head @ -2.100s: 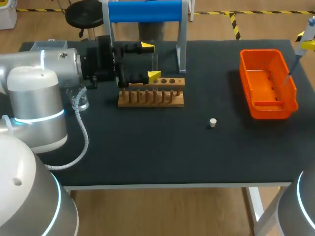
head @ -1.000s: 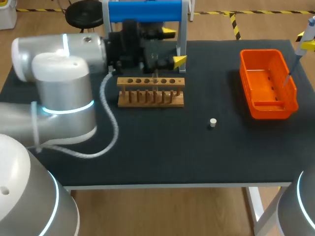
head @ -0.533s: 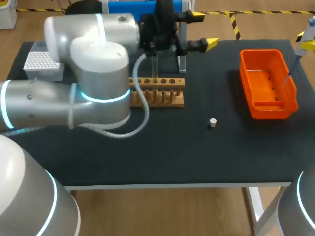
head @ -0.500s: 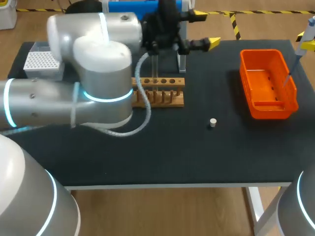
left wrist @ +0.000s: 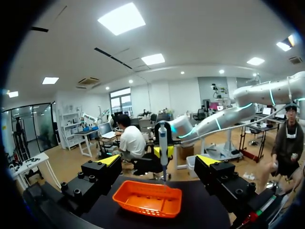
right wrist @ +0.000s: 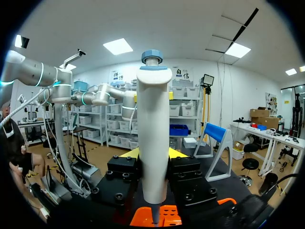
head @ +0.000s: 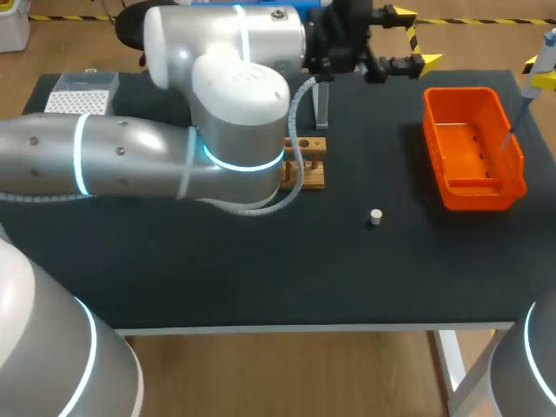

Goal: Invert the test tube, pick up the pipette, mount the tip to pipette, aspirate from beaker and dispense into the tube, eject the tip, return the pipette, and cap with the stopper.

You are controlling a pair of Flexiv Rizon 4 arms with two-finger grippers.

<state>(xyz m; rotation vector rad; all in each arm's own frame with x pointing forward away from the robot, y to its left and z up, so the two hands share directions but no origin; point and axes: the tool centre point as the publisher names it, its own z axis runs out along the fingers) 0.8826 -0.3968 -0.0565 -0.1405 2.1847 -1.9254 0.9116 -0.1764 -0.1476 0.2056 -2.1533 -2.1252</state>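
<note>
Right wrist view shows you the white, blue-capped pipette [right wrist: 153,143] upright, tip downward, clamped by the right end effector [right wrist: 153,154]; your left end effector [left wrist: 158,161] stands wide.

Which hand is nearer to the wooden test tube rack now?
Left. The left hand is behind the rack, past its right end. The right hand, holding the pipette, is at the orange bin's right side, much farther off.

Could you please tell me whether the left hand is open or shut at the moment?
Open. On the left hand, the two fingers stand wide apart with nothing held between them; the orange bin sits ahead.
</note>
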